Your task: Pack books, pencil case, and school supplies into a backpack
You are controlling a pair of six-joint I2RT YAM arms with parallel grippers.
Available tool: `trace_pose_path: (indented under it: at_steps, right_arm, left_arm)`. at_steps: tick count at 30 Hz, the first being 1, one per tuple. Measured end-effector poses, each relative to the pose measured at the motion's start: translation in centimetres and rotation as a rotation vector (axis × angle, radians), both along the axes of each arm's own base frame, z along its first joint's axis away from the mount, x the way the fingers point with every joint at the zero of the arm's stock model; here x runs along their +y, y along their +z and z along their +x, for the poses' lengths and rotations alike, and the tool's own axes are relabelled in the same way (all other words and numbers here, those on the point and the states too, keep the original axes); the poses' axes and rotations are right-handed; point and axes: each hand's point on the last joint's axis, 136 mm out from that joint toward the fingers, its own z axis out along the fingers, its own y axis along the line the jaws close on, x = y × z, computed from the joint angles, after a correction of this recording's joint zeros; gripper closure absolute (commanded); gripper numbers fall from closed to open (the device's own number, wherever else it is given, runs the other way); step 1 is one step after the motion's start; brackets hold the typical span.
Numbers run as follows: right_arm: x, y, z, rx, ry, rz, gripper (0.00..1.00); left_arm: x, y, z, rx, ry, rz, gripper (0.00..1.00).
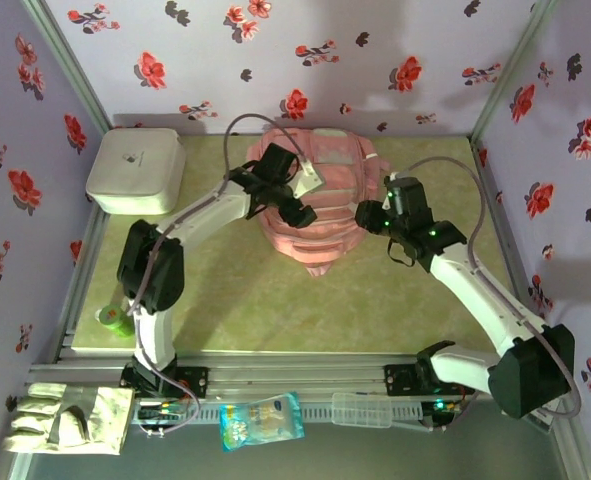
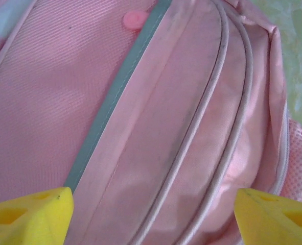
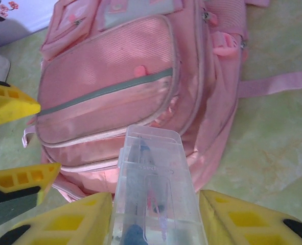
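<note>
The right gripper (image 3: pixel 153 224) is pinched on a clear plastic case (image 3: pixel 152 178) at the bottom centre of the right wrist view. One yellow finger presses each long side. The case is a container: pens with blue and red parts show through its walls, too blurred to count. Its far end reaches over the lower edge of the pink backpack (image 1: pixel 320 238).

The left gripper (image 2: pixel 151 214) is spread wide in the left wrist view, one yellow tip in each lower corner. Only the backpack's front pocket lies between them, and whether they touch the fabric cannot be told. Its fingers (image 3: pixel 10 104) also appear at the left edge of the right wrist view, well apart.

There is one backpack, lying flat at upper centre of the table (image 1: pixel 275 310) with both grippers over it.

One white rounded box (image 1: pixel 135 170) sits at upper left and one small green roll (image 1: pixel 114 319) at the table's left edge. Along the bottom edge lie one pale glove (image 1: pixel 67 418), one blue-white bag (image 1: pixel 262 420) and one clear tray (image 1: pixel 360 409).
</note>
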Motion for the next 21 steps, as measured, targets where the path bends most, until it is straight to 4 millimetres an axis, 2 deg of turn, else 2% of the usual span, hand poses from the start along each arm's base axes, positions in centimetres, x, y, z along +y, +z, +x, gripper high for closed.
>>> trace_pose_path:
  at_steps: [5, 12, 21]
  right_arm:
    - [-0.5, -0.3, -0.3, 0.017, -0.022, 0.032, 0.57]
    - [-0.9, -0.3, -0.5, 0.023, -0.039, 0.062, 0.57]
    - [-1.6, 0.4, -0.6, 0.011, -0.076, 0.095, 0.56]
  left_arm:
    - [-0.7, -1.7, 0.7, -0.003, -0.07, 0.068, 0.25]
    - [-0.7, -3.2, 2.2, -0.021, -0.092, 0.155, 0.49]
    - [-0.9, -2.8, 2.4, -0.053, -0.08, 0.179, 0.67]
